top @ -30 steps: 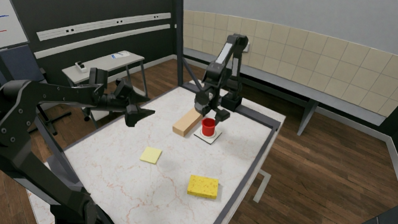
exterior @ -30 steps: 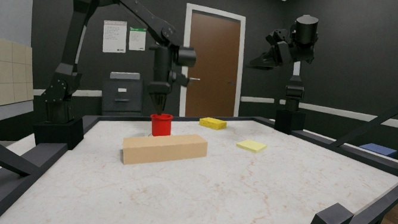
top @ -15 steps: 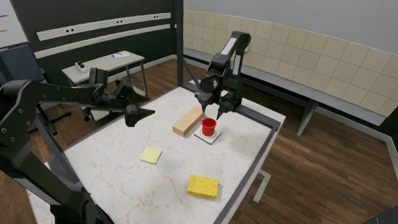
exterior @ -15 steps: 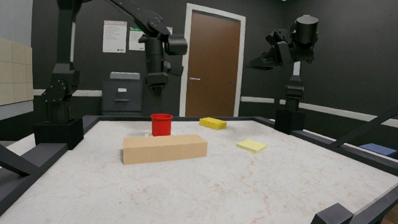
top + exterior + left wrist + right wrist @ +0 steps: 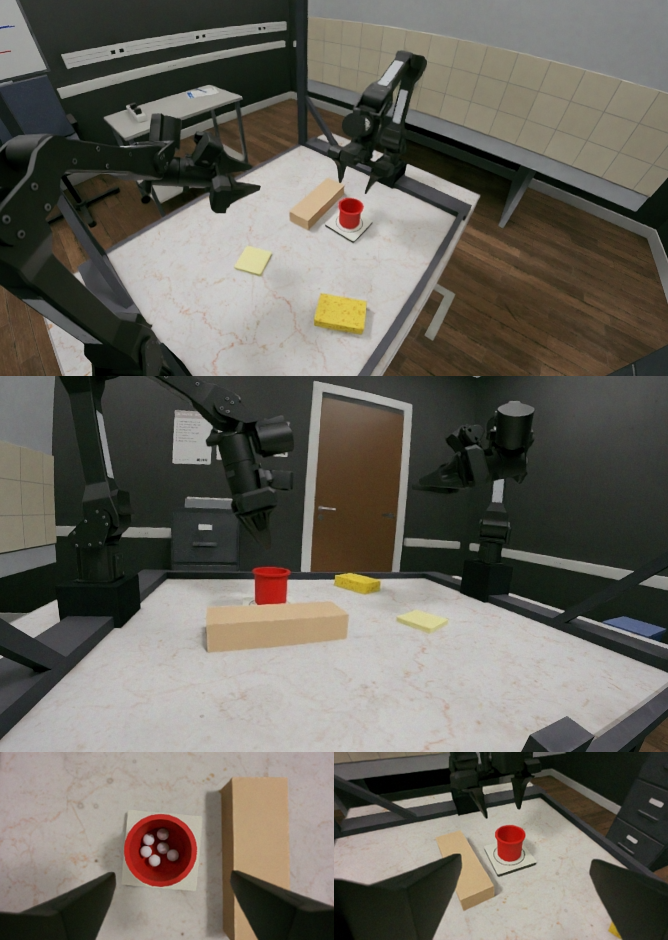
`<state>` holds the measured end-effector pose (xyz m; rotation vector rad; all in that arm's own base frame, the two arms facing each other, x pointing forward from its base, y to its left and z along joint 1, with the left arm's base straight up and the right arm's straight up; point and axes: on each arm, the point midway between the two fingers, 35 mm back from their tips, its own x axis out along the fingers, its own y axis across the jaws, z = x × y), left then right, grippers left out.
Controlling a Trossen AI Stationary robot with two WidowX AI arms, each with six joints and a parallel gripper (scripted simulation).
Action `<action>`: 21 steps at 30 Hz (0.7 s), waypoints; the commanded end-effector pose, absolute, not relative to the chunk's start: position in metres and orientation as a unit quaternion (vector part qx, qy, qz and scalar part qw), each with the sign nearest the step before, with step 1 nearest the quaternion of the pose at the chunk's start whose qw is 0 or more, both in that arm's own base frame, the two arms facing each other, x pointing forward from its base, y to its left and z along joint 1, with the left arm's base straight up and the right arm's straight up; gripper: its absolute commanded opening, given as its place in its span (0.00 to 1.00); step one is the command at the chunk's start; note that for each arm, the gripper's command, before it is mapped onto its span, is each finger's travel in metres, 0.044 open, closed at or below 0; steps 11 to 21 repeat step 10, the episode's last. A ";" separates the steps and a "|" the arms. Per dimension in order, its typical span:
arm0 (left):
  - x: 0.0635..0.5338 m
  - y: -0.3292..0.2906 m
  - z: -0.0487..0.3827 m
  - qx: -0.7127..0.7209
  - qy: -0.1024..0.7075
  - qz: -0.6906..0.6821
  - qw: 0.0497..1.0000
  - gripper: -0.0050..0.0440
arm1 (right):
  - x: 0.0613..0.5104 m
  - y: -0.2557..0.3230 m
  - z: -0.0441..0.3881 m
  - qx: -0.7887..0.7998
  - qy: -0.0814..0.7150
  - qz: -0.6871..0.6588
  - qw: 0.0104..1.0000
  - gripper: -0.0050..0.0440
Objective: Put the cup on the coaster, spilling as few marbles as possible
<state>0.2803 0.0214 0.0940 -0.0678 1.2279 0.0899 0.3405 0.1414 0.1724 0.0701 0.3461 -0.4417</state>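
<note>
Maybe the left hand (image 5: 354, 184) (image 5: 262, 538) (image 5: 173, 878) (image 5: 503, 811) is wide open, with nothing in it, because the cup (image 5: 350, 213) (image 5: 271, 586) (image 5: 190, 850) (image 5: 510, 843) looks set down. The cup is below that hand, upright on the mat (image 5: 354, 237) (image 5: 247, 602) (image 5: 191, 883) (image 5: 519, 867), so the marbles (image 5: 163, 848) can stay in it. The block (image 5: 316, 204) (image 5: 277, 627) (image 5: 261, 827) (image 5: 470, 874) is just beside the cup's mat. Away from the cup, the right hand (image 5: 255, 177) (image 5: 419, 488) (image 5: 525, 860) is open and holds nothing, likely as it has no job here.

We're getting soft, even light across the white veined tabletop (image 5: 295, 280) (image 5: 320, 686) (image 5: 38, 790) (image 5: 561, 895), with only faint shadows beside the long tan wooden block (image 5: 317, 204) (image 5: 277, 627) (image 5: 262, 836) (image 5: 467, 869). Dark walls sit dim behind; in our left wrist view, the near black gripper fingers blur, out of focus.
</note>
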 end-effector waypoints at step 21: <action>0.283 0.022 0.100 -0.032 0.565 0.046 0.823 0.92 | 0.342 0.142 0.183 0.048 0.160 -0.218 0.962 0.92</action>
